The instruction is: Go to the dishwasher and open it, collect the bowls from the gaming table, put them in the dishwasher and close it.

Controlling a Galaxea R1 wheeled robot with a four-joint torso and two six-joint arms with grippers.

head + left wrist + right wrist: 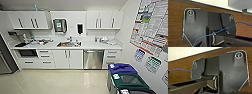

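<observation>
Stainless dishwasher [93, 59] shut; three bins [124, 77] to its right.

Sink [68, 44], wall posters [150, 27], lidded bins [126, 79]

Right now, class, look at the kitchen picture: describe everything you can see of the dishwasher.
The dishwasher is a built-in unit with a brushed, steel-looking front and a horizontal bar handle near its top. Its door is shut and upright, flush with the cabinet fronts. It sits under the white countertop, between white cupboard doors and a stack of white drawers, its base near the pale glossy floor.
</observation>
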